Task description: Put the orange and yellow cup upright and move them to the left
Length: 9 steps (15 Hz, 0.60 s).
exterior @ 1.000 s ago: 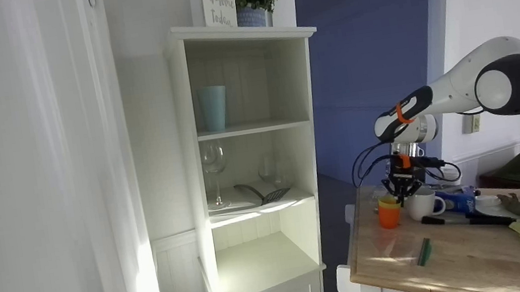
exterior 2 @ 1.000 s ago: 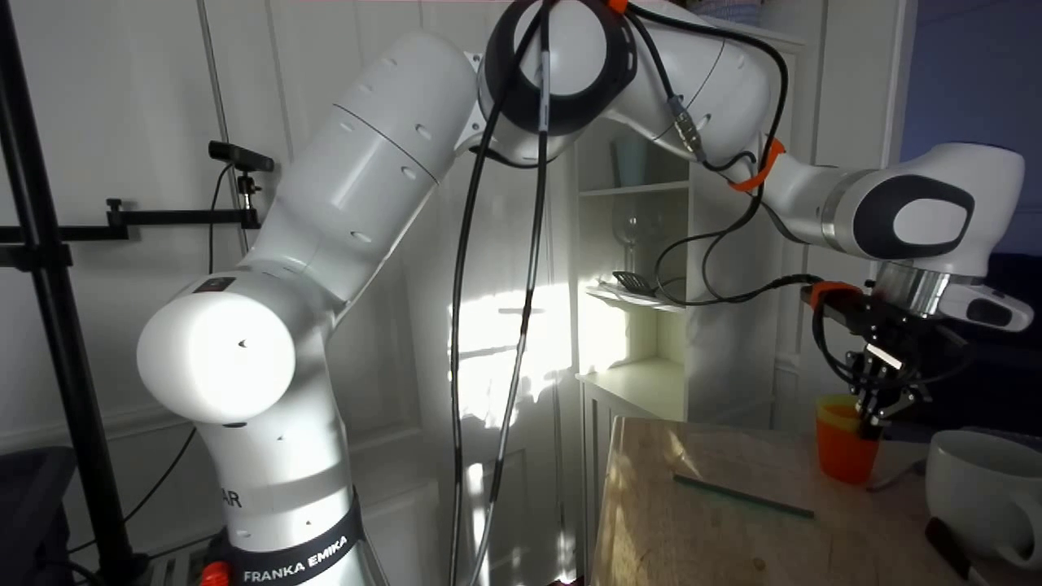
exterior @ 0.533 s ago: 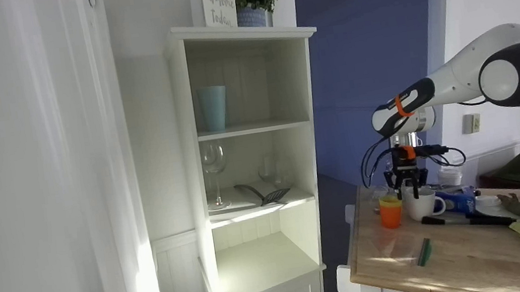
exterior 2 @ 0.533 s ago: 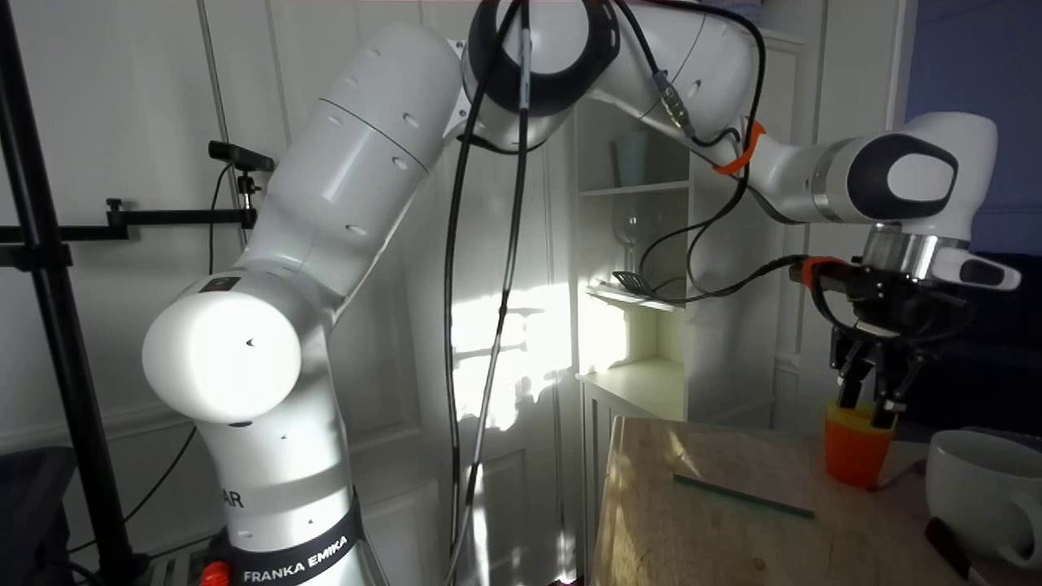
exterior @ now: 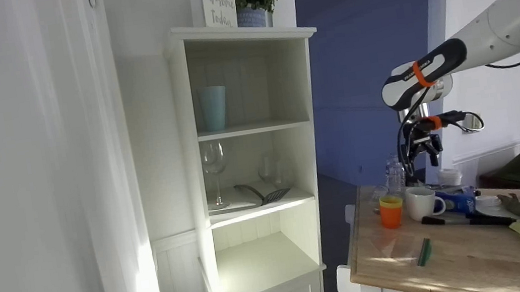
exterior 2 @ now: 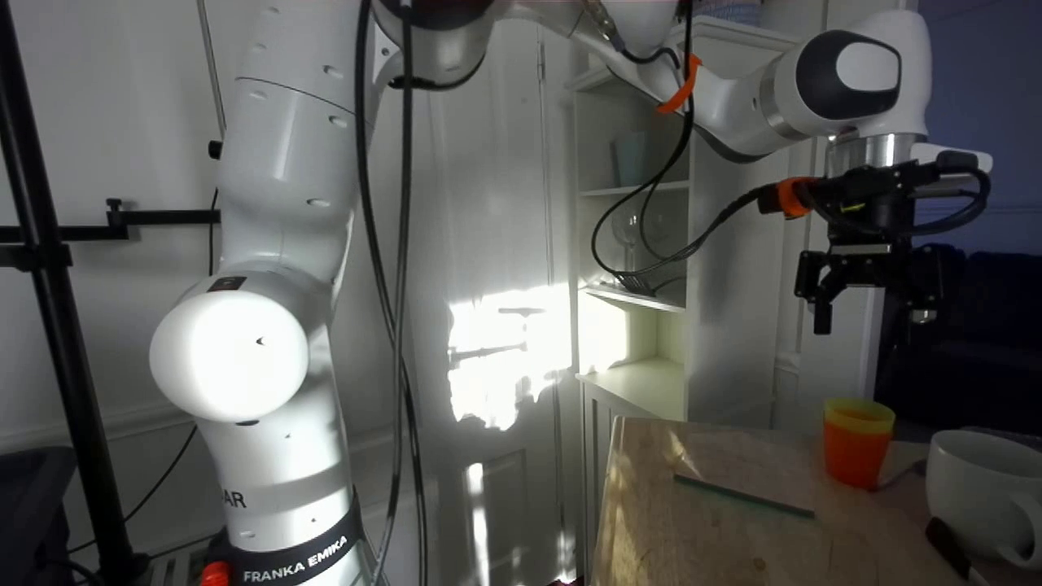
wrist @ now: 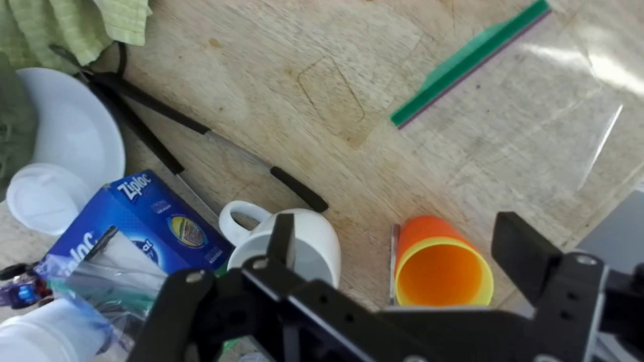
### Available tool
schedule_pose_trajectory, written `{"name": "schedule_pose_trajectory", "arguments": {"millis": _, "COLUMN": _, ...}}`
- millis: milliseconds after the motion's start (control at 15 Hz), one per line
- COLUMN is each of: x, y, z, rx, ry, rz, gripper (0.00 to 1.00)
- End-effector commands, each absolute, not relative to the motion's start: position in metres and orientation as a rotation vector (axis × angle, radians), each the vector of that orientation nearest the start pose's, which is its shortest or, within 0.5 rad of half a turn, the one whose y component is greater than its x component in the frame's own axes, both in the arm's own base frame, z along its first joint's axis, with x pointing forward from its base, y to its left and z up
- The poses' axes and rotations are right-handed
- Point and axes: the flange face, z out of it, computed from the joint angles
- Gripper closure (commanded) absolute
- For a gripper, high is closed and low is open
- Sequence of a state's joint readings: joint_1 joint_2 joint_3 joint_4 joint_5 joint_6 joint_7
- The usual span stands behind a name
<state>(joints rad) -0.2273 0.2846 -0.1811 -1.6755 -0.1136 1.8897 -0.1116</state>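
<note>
Worn wooden tabletop (exterior: 473, 254), sunlit in patches. The orange-and-yellow cup (exterior: 391, 212) stands upright on it; the wrist view puts the white mug (wrist: 318, 234) near its nine o'clock. Gripper (exterior 2: 872, 319) hangs clear above, jaws apart, holding nothing. Cup judged light, probably smooth plastic, easily tipped; recommend pinching opposite walls just under the rim.

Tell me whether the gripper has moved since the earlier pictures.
Yes, upward: in an exterior view, the gripper now hangs higher relative to the white mug, which stayed put.
</note>
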Motion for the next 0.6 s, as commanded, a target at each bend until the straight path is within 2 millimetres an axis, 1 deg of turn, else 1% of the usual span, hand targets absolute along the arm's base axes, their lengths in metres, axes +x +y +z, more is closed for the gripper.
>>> {"name": "schedule_pose_trajectory", "arguments": {"millis": 0, "x": 0.531, "y": -0.226, "z": 0.458, "rx": -3.321, "ry": 0.144, "rz": 0.100, "gripper": 0.00}}
{"name": "schedule_pose_trajectory", "arguments": {"millis": 67, "x": 0.520, "y": -0.223, "z": 0.465, "rx": -3.333, "ry": 0.086, "rz": 0.056, "gripper": 0.00}}
{"name": "schedule_pose_trajectory", "arguments": {"millis": 200, "x": 0.502, "y": -0.223, "z": 0.476, "rx": -3.330, "ry": -0.028, "rz": -0.023, "gripper": 0.00}}
{"name": "schedule_pose_trajectory", "arguments": {"millis": 267, "x": 0.533, "y": -0.230, "z": 0.468, "rx": -3.315, "ry": 0.096, "rz": 0.055, "gripper": 0.00}}
{"name": "schedule_pose_trajectory", "arguments": {"millis": 400, "x": 0.516, "y": -0.227, "z": 0.476, "rx": -3.314, "ry": 0.033, "rz": 0.008, "gripper": 0.00}}
{"name": "schedule_pose_trajectory", "arguments": {"millis": 533, "x": 0.509, "y": -0.225, "z": 0.478, "rx": -3.313, "ry": 0.016, "rz": -0.006, "gripper": 0.00}}
